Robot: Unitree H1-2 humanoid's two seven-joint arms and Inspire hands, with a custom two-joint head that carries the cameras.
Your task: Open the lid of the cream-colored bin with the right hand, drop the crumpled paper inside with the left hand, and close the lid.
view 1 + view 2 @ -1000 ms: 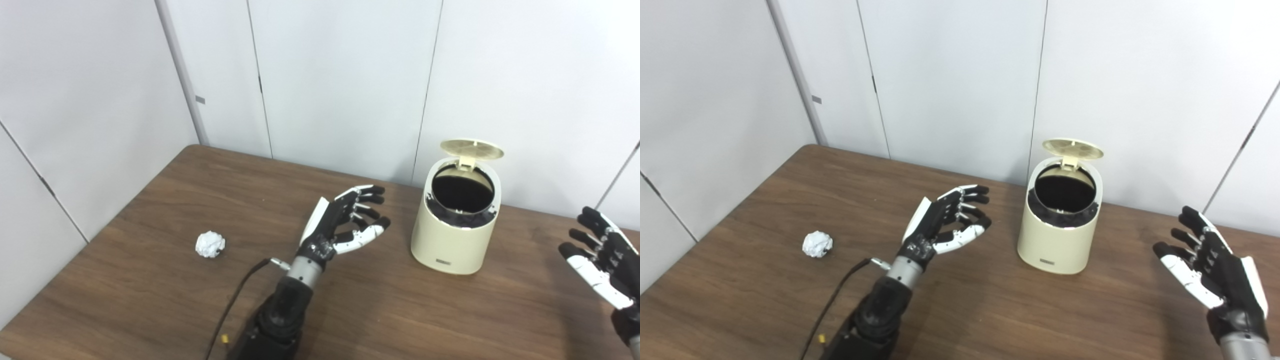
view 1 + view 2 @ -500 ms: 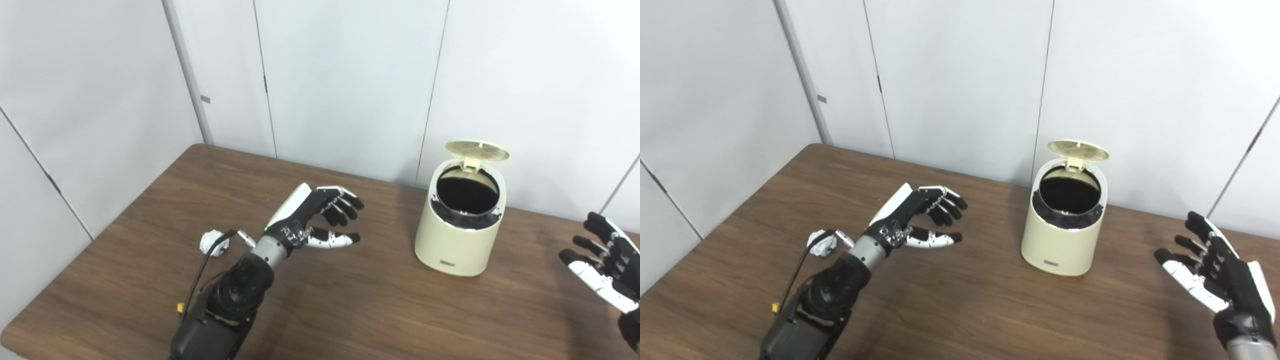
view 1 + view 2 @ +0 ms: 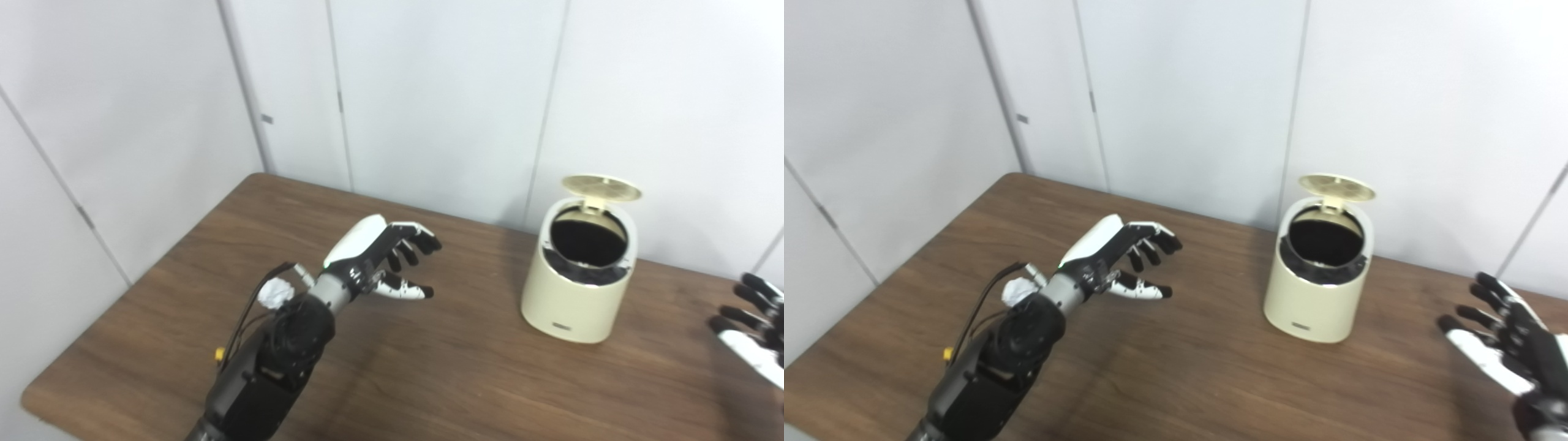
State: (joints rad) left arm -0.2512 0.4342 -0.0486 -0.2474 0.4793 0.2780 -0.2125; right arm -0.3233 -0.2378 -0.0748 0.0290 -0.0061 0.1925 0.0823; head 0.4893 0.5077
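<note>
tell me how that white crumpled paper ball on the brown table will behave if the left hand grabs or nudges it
The white crumpled paper ball looks small and loosely wadded, so it is probably very light and would squash rather than resist. Its roundish shape on the smooth brown wooden table suggests a nudge could send it rolling or skidding. The left hand, open with fingers spread, would likely need a gentle enclosing grasp.

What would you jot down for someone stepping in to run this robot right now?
Left hand: open, holding nothing, raised over the table.
Right hand: open, empty, at the table's right edge, away from the bin.
Cream bin: upright near the back wall, lid flipped up, so opening is done.
Crumpled paper: on the table, partly hidden behind the left wrist, not grasped.
Left to do: pick up the paper with the left hand, drop it in the bin, close the lid.
</note>
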